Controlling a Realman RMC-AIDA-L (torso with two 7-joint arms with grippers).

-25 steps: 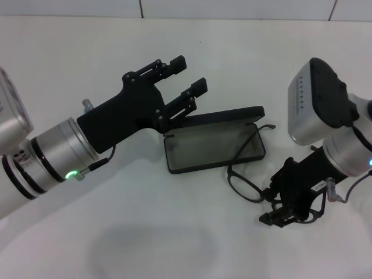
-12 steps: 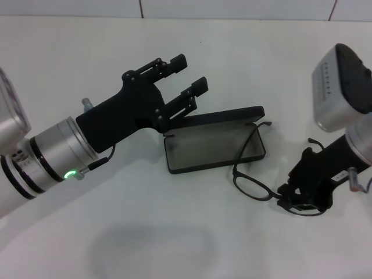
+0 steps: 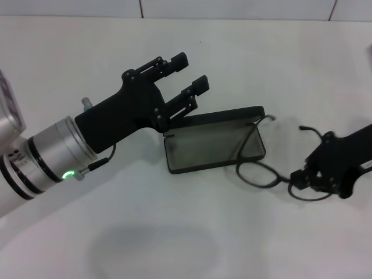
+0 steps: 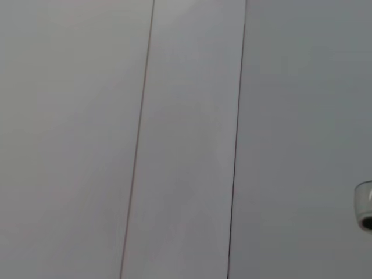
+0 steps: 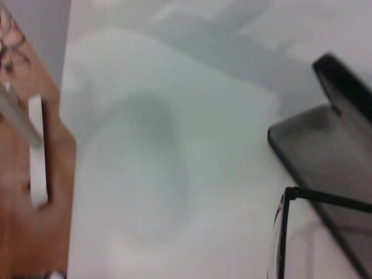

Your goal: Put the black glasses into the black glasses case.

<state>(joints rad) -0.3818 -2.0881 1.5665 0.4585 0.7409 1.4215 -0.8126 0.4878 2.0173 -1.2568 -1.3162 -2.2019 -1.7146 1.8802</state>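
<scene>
The right gripper [image 3: 302, 181] is clamping one lens rim of the black glasses [image 3: 273, 168] and, compared with a second ago, is carrying them rightward and higher, one temple still trailing over the open black glasses case [image 3: 212, 145]. That reads as repositioning before insertion. Behind the case's lid, the left gripper [image 3: 185, 72] is hovering wide open, empty. One pair of glasses, one case, two grippers.

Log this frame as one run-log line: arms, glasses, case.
left gripper: open, hovering behind case lid | right gripper: shut on black glasses | black glasses: one temple over open black glasses case | stage: not yet inside
</scene>
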